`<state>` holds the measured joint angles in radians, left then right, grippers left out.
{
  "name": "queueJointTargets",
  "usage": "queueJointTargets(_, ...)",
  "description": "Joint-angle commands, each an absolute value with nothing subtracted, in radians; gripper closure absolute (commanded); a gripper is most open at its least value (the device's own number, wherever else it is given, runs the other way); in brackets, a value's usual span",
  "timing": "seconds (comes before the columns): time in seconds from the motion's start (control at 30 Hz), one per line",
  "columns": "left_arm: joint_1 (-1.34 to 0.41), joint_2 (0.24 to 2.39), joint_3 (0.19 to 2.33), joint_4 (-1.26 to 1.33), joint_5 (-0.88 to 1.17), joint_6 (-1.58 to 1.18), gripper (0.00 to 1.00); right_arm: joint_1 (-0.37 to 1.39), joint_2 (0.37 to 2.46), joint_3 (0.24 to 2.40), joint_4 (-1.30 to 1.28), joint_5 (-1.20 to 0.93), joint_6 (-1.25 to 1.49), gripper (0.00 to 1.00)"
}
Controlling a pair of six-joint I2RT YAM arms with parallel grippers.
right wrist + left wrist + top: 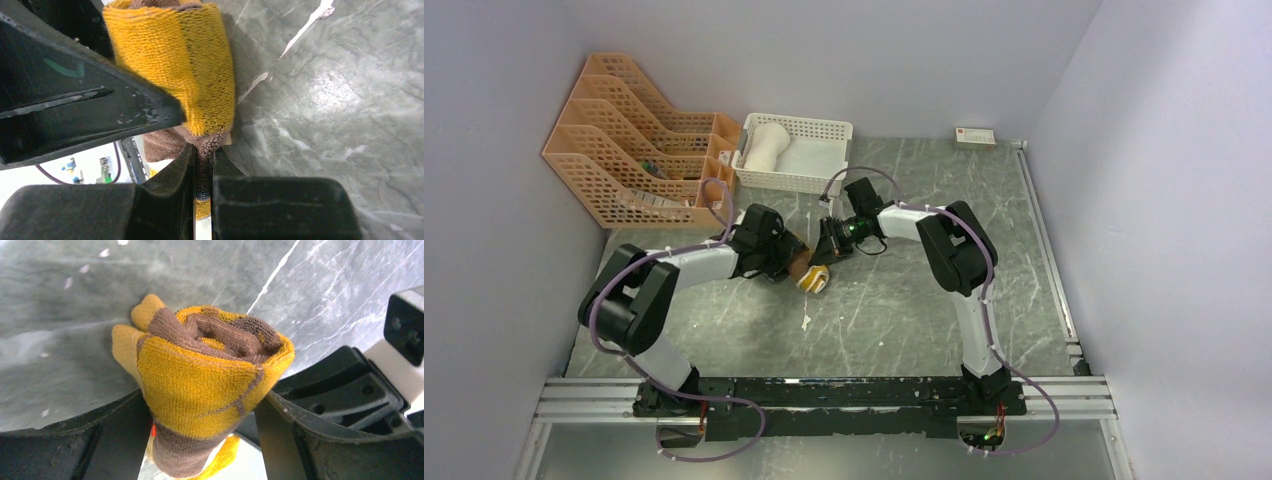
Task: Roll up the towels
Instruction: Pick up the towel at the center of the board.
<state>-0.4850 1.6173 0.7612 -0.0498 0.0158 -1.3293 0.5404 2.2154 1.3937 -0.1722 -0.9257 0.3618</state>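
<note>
Brown-yellow towel [210, 375]: tight roll, brown core, mustard outside.

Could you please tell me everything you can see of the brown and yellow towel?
The brown and yellow towel is soft looped cloth, mustard patches on brown, wound into a tight roll with its spiral end showing. The left hand is closing on the roll's sides; the right hand pinches a loose brown edge. It is near the middle of the grey marbled table.

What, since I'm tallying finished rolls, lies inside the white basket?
One rolled cream-white towel lies in the left half of the white basket; a flat white thing beside it is unclear. Anything beneath them is covered.
</note>
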Motion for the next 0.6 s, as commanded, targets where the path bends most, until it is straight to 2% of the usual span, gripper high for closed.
queueJointTargets(0.0,-0.528,1.748,0.773,-0.146,-0.171,-1.329,0.2,0.552,2.17,1.355,-0.237,-0.846,0.296,1.0)
queueJointTargets(0.23,-0.562,1.835,0.826,-0.139,-0.264,-1.349,0.36,0.566,2.167,1.307,-0.147,-0.91,0.338,1.0)
queueJointTargets(0.37,-0.581,1.888,0.885,-0.159,-0.28,-1.328,0.49,0.589,2.165,1.324,-0.158,-0.886,0.313,1.0)
queueJointTargets(0.4,-0.587,1.898,0.901,-0.167,-0.285,-1.317,0.55,0.593,2.167,1.327,-0.15,-0.889,0.315,1.0)
queueJointTargets(0.47,-0.6,1.926,0.951,-0.218,-0.303,-1.299,0.78,0.599,2.166,1.336,-0.139,-0.89,0.32,1.0)
queueJointTargets(0.53,-0.61,1.952,0.999,-0.274,-0.328,-1.278,0.9,0.605,2.158,1.343,-0.134,-0.887,0.319,1.0)
queueJointTargets(0.57,-0.613,1.958,1.017,-0.293,-0.341,-1.258,0.92,0.605,2.144,1.344,-0.129,-0.885,0.318,0.97)
